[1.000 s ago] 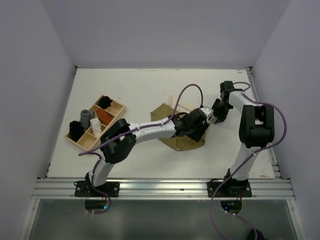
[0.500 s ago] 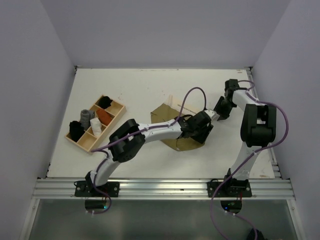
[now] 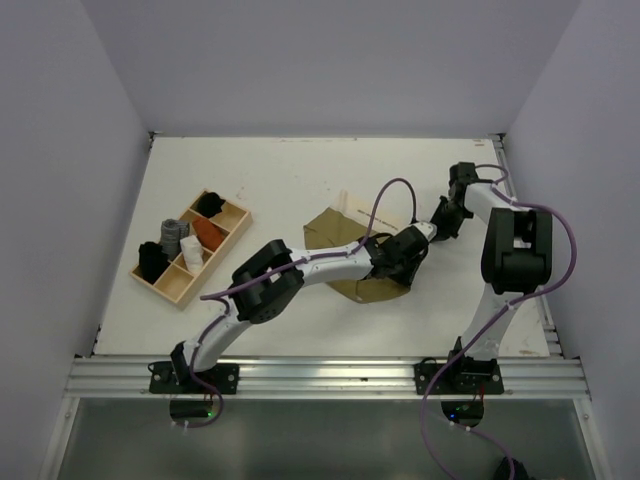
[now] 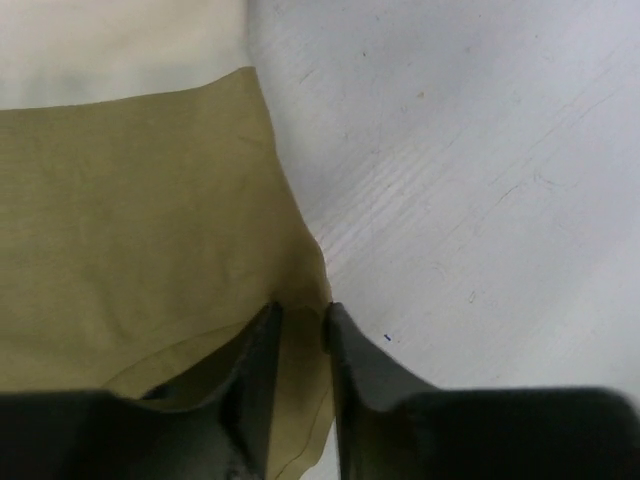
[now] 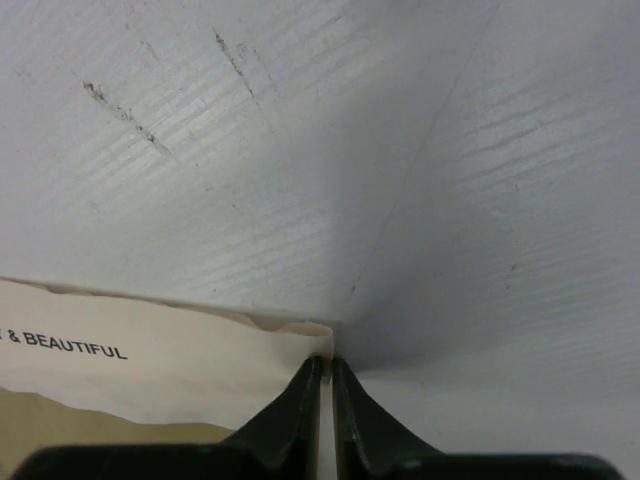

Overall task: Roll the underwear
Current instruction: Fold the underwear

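Two end effectors are gripping the underwear (image 3: 325,230), which is lying flat near the middle of the white surface (image 3: 250,180). The left end effector (image 4: 300,318) is pinching an olive corner on the right side of the cloth. Its fingers are close together, with a fold of cloth between them. The right end effector (image 5: 322,368) is pinching the corner of the pale cream part, the part with black letters on it. Its fingers are almost touching each other.

From above, we are seeing the left arm (image 3: 320,262) reaching right across the underwear. It is hiding the middle of the cloth, so olive is showing only above and below the arm. A purple cable (image 3: 385,190) is looping over the far side of the cloth.

Well apart on the left, a wooden tray (image 3: 158,287) is sitting on the surface. Its boxes are holding black and grey cloth things and an orange-red bundle (image 3: 208,234).
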Available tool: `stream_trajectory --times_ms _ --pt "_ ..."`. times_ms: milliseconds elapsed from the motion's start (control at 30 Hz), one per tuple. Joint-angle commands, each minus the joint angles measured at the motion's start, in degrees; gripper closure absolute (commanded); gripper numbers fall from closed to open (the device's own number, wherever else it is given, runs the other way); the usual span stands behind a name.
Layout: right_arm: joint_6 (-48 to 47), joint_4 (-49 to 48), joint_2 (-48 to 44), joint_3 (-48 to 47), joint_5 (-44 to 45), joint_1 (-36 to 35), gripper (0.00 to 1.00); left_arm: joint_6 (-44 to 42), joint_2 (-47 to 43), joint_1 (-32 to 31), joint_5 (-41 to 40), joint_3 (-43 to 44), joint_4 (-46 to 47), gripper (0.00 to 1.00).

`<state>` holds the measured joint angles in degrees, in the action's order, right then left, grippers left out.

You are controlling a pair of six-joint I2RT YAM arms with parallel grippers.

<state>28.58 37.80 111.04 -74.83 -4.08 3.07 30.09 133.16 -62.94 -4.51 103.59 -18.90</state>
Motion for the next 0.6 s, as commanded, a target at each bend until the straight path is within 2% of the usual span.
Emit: stream_trajectory --times_ms 0,67,233,400,567 --pt "-0.5 -0.9 0.1 0.6 -0.5 -0.3 0.91 0.3 -1.1 -0.4 -0.8 -2.4 0.0 0.75" --pt "-0.1 -0.4 -0.3 1.0 -0.1 -0.3 1.0 -0.2 -3.0 -0.3 -1.8 -5.2 -0.1 0.8" --pt "1.7 -1.9 -4.9 7.1 -0.8 -0.7 1.0 -2.2 -10.0 -0.3 -2.5 -14.4 -0.3 1.0" --pt "1.7 0.1 -13.3 12.6 3.9 -2.4 1.0 -5.1 -17.3 -0.4 1.5 -21.8 3.4 1.0" --pt "1.4 4.2 -19.3 13.9 12.4 -2.0 1.0 -6.0 -19.0 -1.1 5.6 -21.4 2.6 1.0"
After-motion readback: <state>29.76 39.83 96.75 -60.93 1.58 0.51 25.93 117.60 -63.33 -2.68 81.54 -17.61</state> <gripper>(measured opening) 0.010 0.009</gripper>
